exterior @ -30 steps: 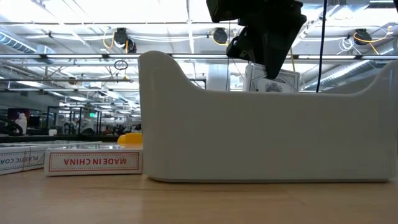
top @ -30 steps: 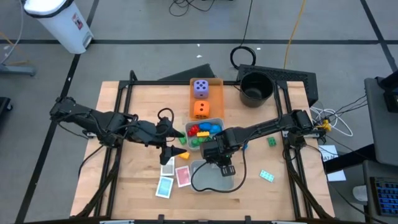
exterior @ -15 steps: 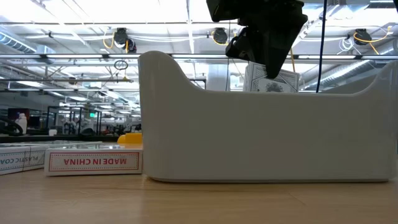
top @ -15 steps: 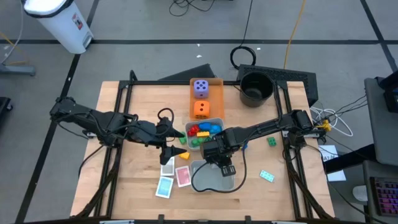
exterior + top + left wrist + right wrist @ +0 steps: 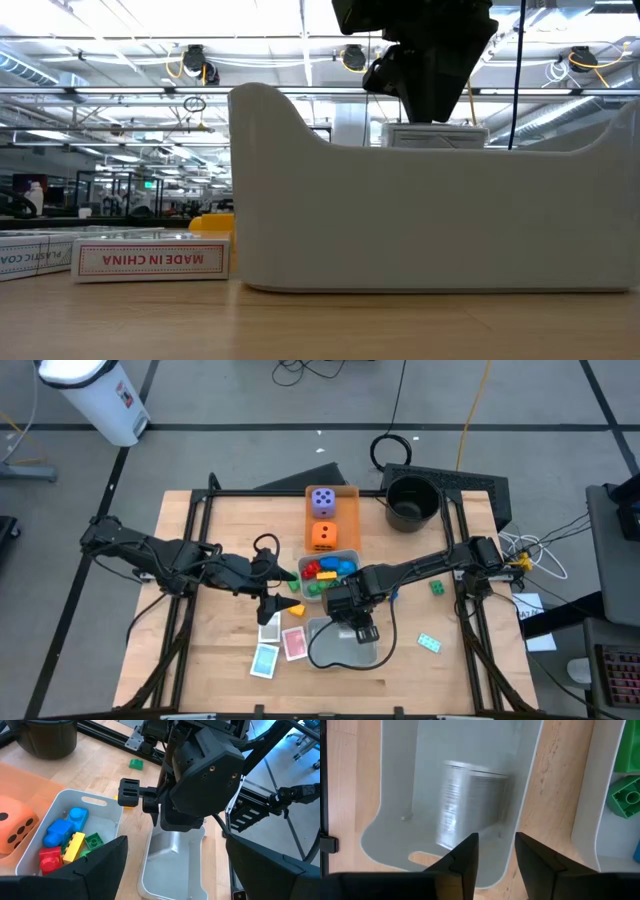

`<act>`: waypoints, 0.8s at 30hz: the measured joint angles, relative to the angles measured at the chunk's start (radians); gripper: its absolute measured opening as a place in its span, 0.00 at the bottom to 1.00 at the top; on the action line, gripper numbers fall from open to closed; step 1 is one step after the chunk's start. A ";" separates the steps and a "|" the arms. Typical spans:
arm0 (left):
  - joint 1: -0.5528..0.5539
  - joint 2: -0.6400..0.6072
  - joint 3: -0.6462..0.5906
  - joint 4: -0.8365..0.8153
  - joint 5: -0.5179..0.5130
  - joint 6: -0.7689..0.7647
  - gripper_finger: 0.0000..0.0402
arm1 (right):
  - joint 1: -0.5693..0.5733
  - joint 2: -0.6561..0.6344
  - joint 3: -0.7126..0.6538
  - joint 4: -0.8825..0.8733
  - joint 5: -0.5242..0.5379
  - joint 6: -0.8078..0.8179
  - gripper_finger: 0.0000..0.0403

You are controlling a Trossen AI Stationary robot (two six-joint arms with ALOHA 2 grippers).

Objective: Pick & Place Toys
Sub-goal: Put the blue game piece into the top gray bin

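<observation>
a: on your tabletop, the right gripper hangs over the grey tray, fingers parted and empty. the white card box is in the tray right beneath them.

b: half a second back that box stood upright between the fingers; now it's tipping over. your left gripper waits open near the brick tray.
</observation>
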 joint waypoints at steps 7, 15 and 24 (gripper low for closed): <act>0.000 0.000 0.000 0.000 0.000 -0.001 0.85 | 0.000 0.000 0.000 0.014 0.024 0.004 0.32; 0.000 0.000 0.000 -0.023 0.000 -0.025 0.85 | -0.007 -0.006 0.000 0.051 0.021 0.068 0.31; -0.003 0.000 0.000 -0.092 0.029 -0.056 0.85 | -0.039 -0.105 0.000 0.141 0.024 0.163 0.31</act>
